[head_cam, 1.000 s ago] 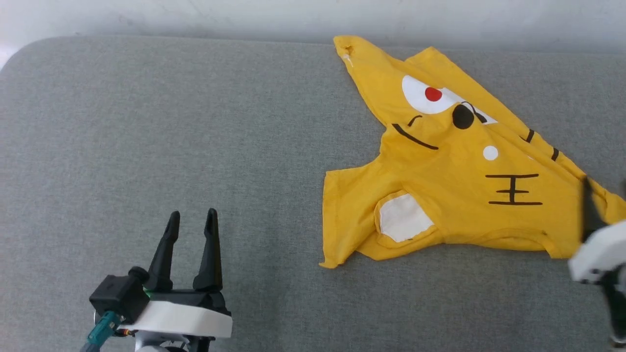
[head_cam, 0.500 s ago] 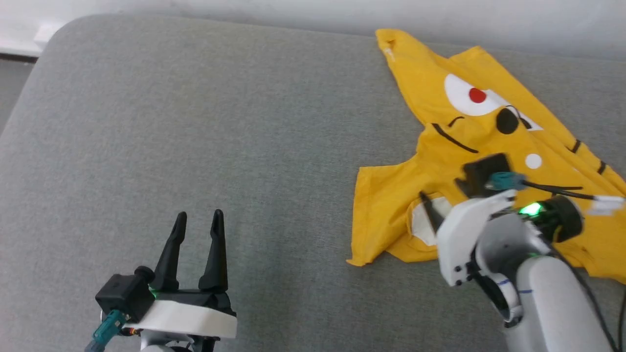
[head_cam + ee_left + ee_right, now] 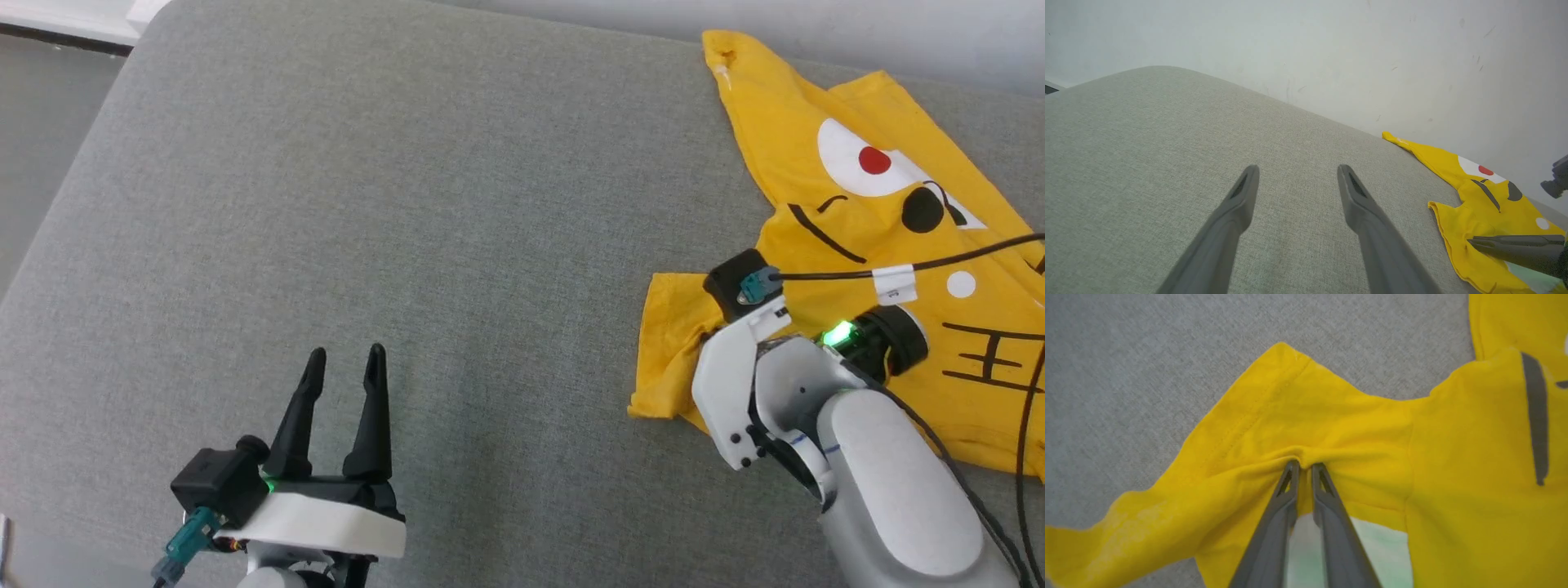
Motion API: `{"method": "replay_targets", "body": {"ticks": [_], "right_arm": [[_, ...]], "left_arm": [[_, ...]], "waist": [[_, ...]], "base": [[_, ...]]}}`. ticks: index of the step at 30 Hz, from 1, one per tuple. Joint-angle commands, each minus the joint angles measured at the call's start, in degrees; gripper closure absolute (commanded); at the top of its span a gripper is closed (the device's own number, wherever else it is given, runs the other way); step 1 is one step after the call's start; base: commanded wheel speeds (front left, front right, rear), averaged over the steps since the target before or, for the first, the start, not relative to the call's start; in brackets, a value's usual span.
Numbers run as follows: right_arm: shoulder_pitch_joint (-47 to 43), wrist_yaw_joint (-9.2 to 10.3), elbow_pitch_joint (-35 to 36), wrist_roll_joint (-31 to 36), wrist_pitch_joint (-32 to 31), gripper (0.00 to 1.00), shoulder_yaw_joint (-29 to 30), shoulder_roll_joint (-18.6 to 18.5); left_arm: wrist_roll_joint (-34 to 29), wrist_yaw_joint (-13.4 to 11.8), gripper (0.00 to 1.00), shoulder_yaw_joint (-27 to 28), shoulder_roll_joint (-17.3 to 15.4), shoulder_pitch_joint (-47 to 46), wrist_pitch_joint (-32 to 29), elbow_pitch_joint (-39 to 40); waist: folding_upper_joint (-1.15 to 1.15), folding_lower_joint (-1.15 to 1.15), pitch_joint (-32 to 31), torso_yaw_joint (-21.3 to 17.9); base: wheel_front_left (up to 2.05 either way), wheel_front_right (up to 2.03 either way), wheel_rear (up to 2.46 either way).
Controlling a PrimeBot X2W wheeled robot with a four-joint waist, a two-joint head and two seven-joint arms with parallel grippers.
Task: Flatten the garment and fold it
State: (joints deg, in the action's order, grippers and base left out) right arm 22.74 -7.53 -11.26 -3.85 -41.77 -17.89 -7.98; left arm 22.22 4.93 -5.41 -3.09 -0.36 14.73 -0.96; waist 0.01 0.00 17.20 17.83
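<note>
Yellow cat-print T-shirt (image 3: 775, 147): crumpled, right side of head frame, on grey fabric surface (image 3: 408, 204). Right gripper (image 3: 1303, 465): fingers clenched on T-shirt fold by sleeve, frame centre. Left gripper (image 3: 347, 351): fingers spread, lower left, well apart from T-shirt.

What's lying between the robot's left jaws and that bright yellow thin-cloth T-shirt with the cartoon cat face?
Nothing but bare grey woven cushion separates the left gripper from the bright yellow T-shirt; the head view and left wrist view show it.
</note>
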Motion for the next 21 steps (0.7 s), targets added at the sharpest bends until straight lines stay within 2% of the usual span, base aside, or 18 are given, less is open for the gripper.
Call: {"method": "replay_targets", "body": {"ticks": [1, 7, 11, 19, 20, 21], "right_arm": [[-0.5, 0.04, -1.7, -0.5, 0.1, 1.00, -0.7, -0.4], [4.7, 0.04, -0.2, -3.7, 4.1, 1.00, -5.4, 2.1], [9.5, 0.04, 0.5, -6.9, 7.1, 1.00, -11.4, 4.2], [14.8, 0.04, -1.1, -18.8, 10.7, 1.00, -23.4, 5.1], [15.0, 0.04, -2.0, -19.3, 11.3, 0.84, -24.2, 5.1], [14.8, 0.04, -3.2, -19.7, 11.8, 0.50, -24.5, 5.1]], "left_arm": [[0.5, -0.4, 0.00, 0.0, 0.2, -0.9, 0.3, -0.1], [0.4, -0.4, 0.00, 0.3, 0.2, -1.0, 0.3, -0.1], [0.4, -0.5, 0.00, 0.1, 0.2, -1.0, 0.3, 0.1], [1.1, -0.5, 0.00, -0.3, 0.2, -1.4, 0.3, -0.4], [1.2, -0.4, 0.00, -0.3, 0.2, -1.4, 0.3, -0.5], [1.3, -0.5, 0.00, -0.3, 0.2, -1.4, 0.3, -0.5]], "waist": [[-0.01, 0.00, -0.2, -0.2], [-0.01, 0.00, -0.9, -1.8], [-0.01, 0.00, -1.0, -2.5], [-0.01, 0.00, -0.2, -1.2], [-0.01, 0.00, -0.2, -1.0], [-0.01, 0.00, -0.1, -0.9]], "base": [[0.00, 0.00, 0.00], [0.00, 0.00, 0.00], [0.00, 0.00, 0.00], [0.00, 0.00, 0.00], [0.00, 0.00, 0.00], [0.00, 0.00, 0.00]]}}
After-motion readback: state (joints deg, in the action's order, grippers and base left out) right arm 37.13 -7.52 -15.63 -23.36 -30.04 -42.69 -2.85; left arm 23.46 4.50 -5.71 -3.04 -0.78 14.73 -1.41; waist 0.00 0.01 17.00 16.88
